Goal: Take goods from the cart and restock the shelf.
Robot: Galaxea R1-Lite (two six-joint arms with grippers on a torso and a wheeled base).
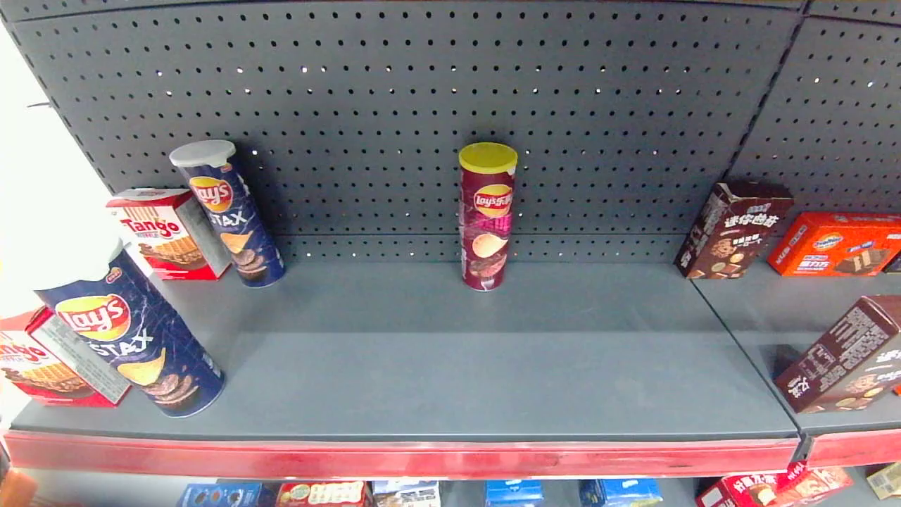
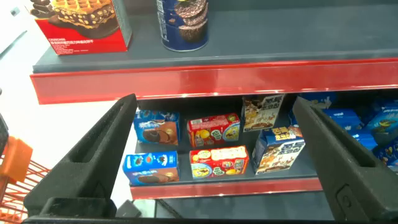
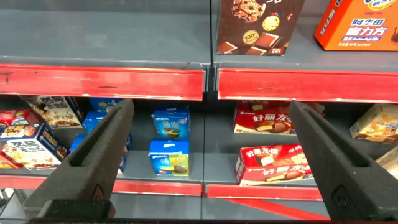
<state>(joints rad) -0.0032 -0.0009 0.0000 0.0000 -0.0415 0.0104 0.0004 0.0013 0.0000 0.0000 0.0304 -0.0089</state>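
Here the grey shelf (image 1: 422,366) stretches across the head view, with a red front strip and a perforated back panel (image 1: 450,105). A maroon can (image 1: 486,218) with a yellow lid stands upright near the middle, close to the back panel and well apart from the other goods. Toward the left, a blue can (image 1: 229,215) with a grey lid stands at the back, just beside a red wafer box (image 1: 165,236). A second blue can (image 1: 134,338) stands near the front edge, next to another red wafer box (image 1: 49,366). On the right, a brown box (image 1: 732,229) stands at the back near an orange box (image 1: 838,243), and a second brown box (image 1: 841,355) stands nearer the front on the neighbouring shelf section.

The left gripper (image 2: 213,106) hangs in front of the red strip, below the shelf's level, its two dark fingers (image 2: 99,149) spread wide apart and closed on nothing. Beyond it, a lower shelf holds blue boxes (image 2: 152,127) and red boxes (image 2: 213,129), and an orange wire frame (image 2: 15,162) shows at the edge.

The right gripper (image 3: 211,104) is likewise spread wide, gripping nothing, before the joint of two shelf sections. Beyond its fingers (image 3: 93,162), blue boxes (image 3: 171,140) and red boxes (image 3: 270,165) sit on the lower shelf.
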